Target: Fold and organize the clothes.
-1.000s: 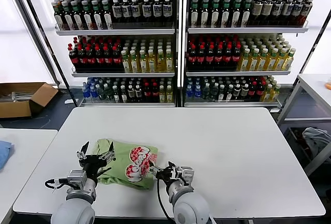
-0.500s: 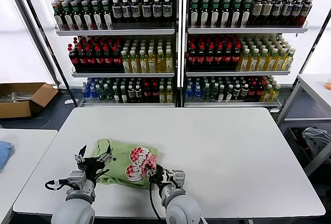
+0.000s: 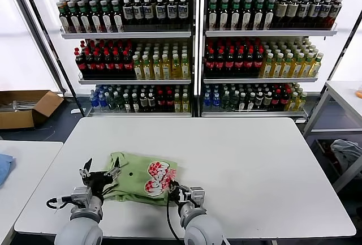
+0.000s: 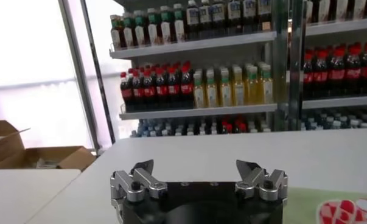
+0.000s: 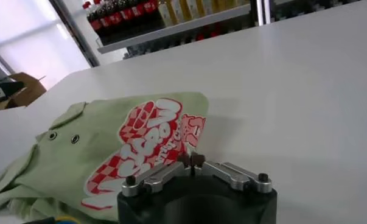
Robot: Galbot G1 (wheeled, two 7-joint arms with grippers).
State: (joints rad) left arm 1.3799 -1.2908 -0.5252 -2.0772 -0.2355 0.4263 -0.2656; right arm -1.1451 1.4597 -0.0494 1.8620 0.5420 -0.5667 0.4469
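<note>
The light green shirt [image 3: 133, 178] lies folded in a rough rectangle on the white table [image 3: 254, 166] near its front left, its red-and-white checkered print [image 3: 158, 178] facing up. My right gripper [image 3: 173, 188] sits low at the shirt's near right edge and is shut, its fingertips pinching the fabric beside the print [image 5: 153, 137]. In the right wrist view the collar and two small buttons [image 5: 62, 137] show. My left gripper [image 3: 101, 175] hovers open over the shirt's left side, with nothing between its fingers [image 4: 141, 167]. A corner of the print [image 4: 347, 210] shows in the left wrist view.
Shelves of bottles [image 3: 192, 47] stand behind the table. A cardboard box [image 3: 25, 107] lies on the floor at left. A blue cloth [image 3: 3, 166] rests on the side table at left. A grey-blue bundle [image 3: 346, 151] sits low at right.
My right gripper stayed at the shirt's edge and shut on the fabric. The shirt's right side has spread slightly to the right. My left gripper stays open, a little lower.
</note>
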